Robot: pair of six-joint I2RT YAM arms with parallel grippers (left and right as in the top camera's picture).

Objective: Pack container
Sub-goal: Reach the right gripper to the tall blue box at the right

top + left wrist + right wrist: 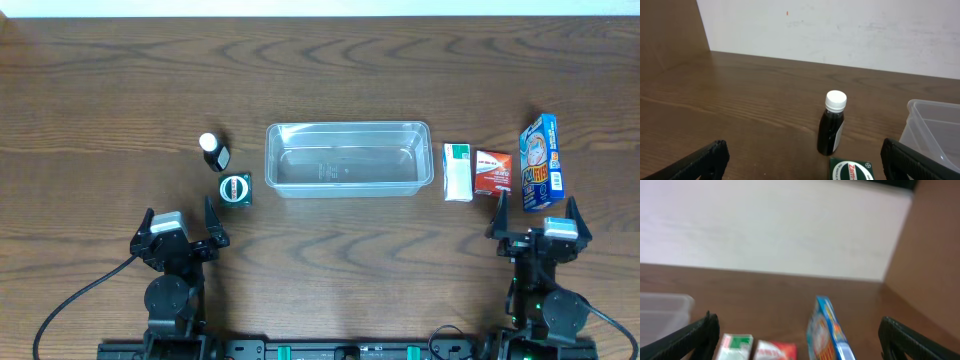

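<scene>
Container [348, 160] is centred on bench [320, 60]; bottle [213, 151] and green box [235, 188] are set at 9 o'clock, three boxes [492, 172] at 3 o'clock. Fingers of left gripper [180, 212] and right gripper [535, 215] are spread apart, nothing gripped.

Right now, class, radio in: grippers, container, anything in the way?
Left gripper open, empty. Right gripper open, empty. Container empty, mid-table. Nothing over its opening.

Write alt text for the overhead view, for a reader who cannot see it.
An empty clear container sits mid-table, with a white-capped dark bottle and a green box to its left and a white-green box, red box and blue box to its right. At the near edge, the left tool and right tool are open and empty.
</scene>
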